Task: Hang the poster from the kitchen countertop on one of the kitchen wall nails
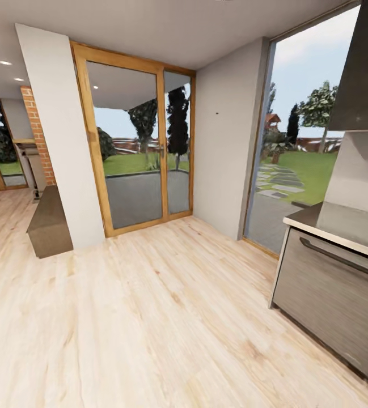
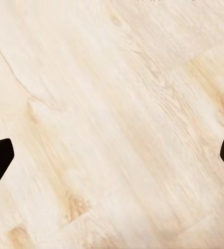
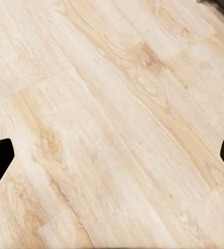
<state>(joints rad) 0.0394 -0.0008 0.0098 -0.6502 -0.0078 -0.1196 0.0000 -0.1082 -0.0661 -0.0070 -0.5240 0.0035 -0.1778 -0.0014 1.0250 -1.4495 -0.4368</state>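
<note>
Left tool [image 2: 112,155]: released, over bare wood floor [image 2: 117,104]
Right tool [image 3: 112,155]: released
Wall nail [image 1: 216,114]: speck, upper centre
Surface [image 1: 320,224]: right edge

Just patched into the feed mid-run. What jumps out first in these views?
The wood-framed glass door straight ahead in the head view, opening onto a garden, and the pale plank floor spreading below it. At the right edge stands a brushed-metal cabinet front with a dark handle. A tiny dark nail dots the grey wall right of the door. Both wrist views look down at bare planks, with the left gripper and right gripper open.
</note>
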